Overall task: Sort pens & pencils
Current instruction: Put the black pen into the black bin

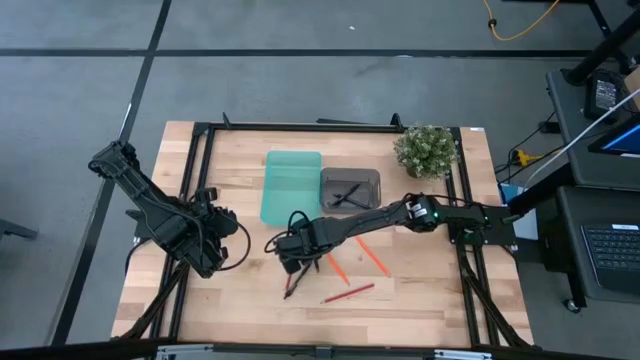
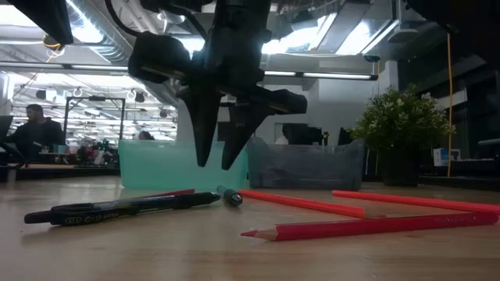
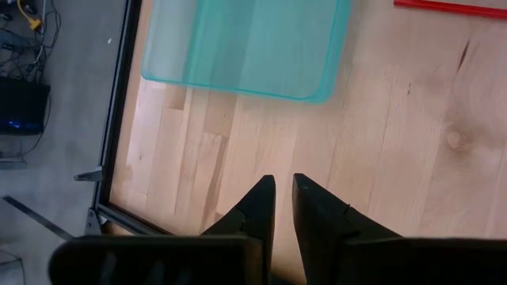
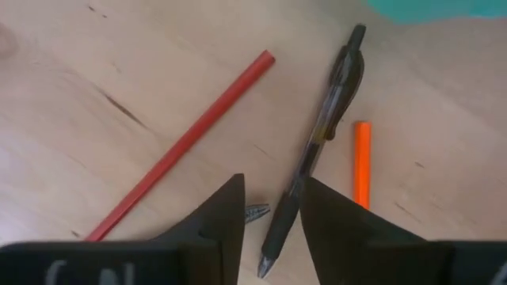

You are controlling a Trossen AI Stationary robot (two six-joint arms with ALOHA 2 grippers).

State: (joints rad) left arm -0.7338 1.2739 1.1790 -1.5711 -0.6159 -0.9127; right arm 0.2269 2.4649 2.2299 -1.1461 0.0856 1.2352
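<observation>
While my left claw (image 1: 222, 243) waits narrowly parted by the translucent teal plastic tray (image 1: 291, 185), my right claw (image 4: 271, 207) hangs spread, empty, over the black clip pen (image 4: 317, 142); my fingers hide the red pencil's (image 4: 186, 142) tip.

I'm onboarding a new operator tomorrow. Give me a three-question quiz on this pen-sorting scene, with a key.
1. True or false: the translucent teal plastic tray holds several pens.
2. What lies directly below the right gripper?
A. a red wooden pencil
B. a black click pen
C. a potted plant
3. Fill in: the dark pens already sorted lie in the ____ tray.

Key
1. False: nothing shows inside it.
2. B: the black click pen lies on the wooden table between the open fingers, not yet gripped. The left gripper waits over bare table near the teal tray.
3. Grey: the smoky grey plastic tray beside the teal one.
</observation>
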